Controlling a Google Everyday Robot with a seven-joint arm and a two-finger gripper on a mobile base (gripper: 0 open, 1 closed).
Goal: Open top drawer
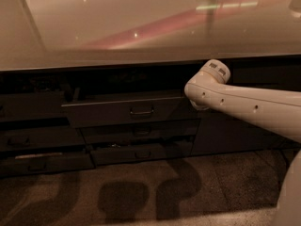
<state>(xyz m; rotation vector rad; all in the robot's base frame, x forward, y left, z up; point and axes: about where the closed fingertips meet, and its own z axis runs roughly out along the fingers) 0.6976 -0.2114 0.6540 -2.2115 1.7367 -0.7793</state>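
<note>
The top drawer (113,113) sits under the bench (141,41) edge, left of centre, and its front appears to stand proud of the narrower fronts (141,132) below, so I judge it partly open. My gripper (199,104) is tucked behind the rounded end of the arm (244,105), just right of the drawer front and well off the small central handle (142,112). It is closed, but I cannot tell whether it holds anything. To finish well, I would pull slowly and straight out, square to the front. Any hold off to one side could twist the drawer on its runners. I would also keep the arm clear of the bench lip.
</note>
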